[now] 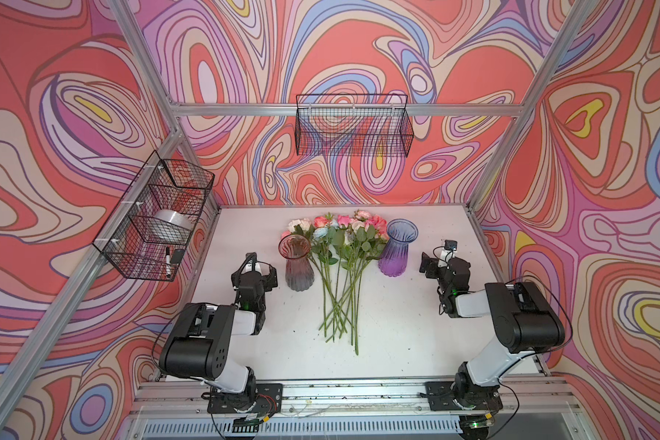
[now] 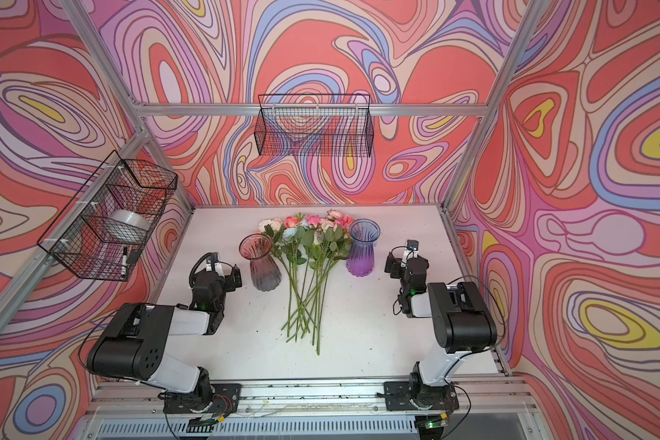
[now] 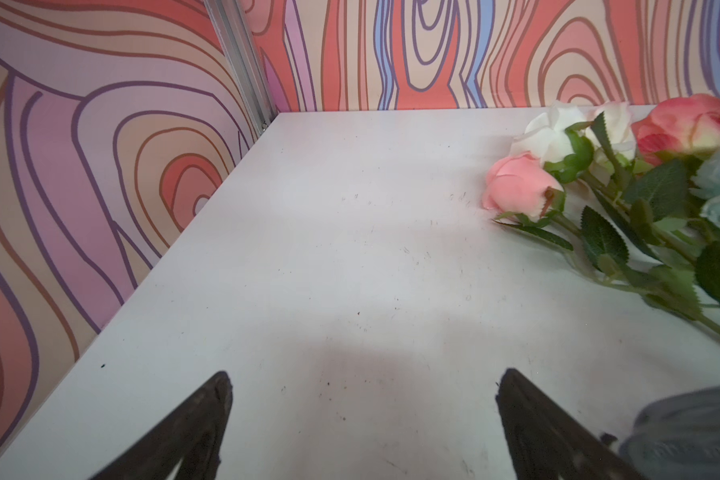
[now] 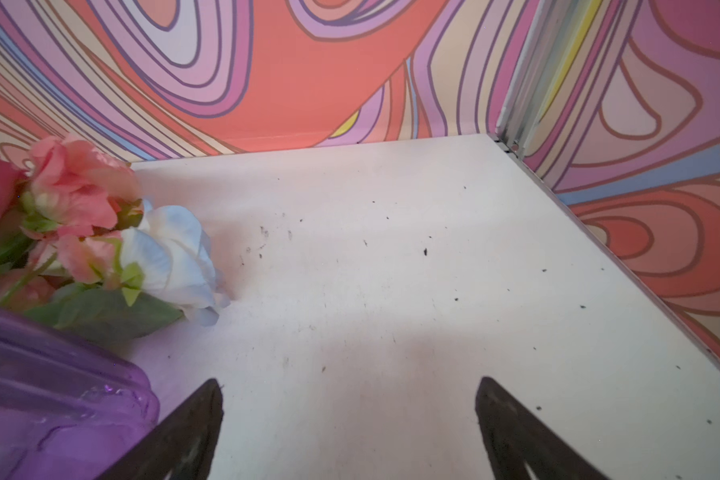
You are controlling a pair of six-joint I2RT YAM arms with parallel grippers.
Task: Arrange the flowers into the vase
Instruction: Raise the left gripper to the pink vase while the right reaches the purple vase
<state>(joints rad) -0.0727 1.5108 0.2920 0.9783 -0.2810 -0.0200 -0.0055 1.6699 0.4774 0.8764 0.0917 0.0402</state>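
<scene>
Left gripper [image 3: 362,384]: jaws spread wide, empty, low over the table [image 1: 416,324].
Right gripper [image 4: 350,386]: jaws spread wide, empty, just beside the purple vase [image 1: 395,251].
Flowers [image 1: 340,266]: one flat bundle mid-table, stem ends nearest the arms, blooms toward the back.
Vases: smoky pink vase [image 1: 298,266] left of the bundle, the purple one right, both upright; the leaves seem to touch them.

purple vase [image 4: 51,399], 3 o'clock of the flowers [image 1: 340,236] in a top view: blurred, cut off by the right wrist view's edge | smoky pink vase [image 3: 691,432], 9 o'clock: only a blurred sliver in the left wrist view | flowers: stems crossed, count unclear | dark item [image 1: 176,256] in side basket [image 1: 145,268], 9 o'clock: too small to tell
</scene>
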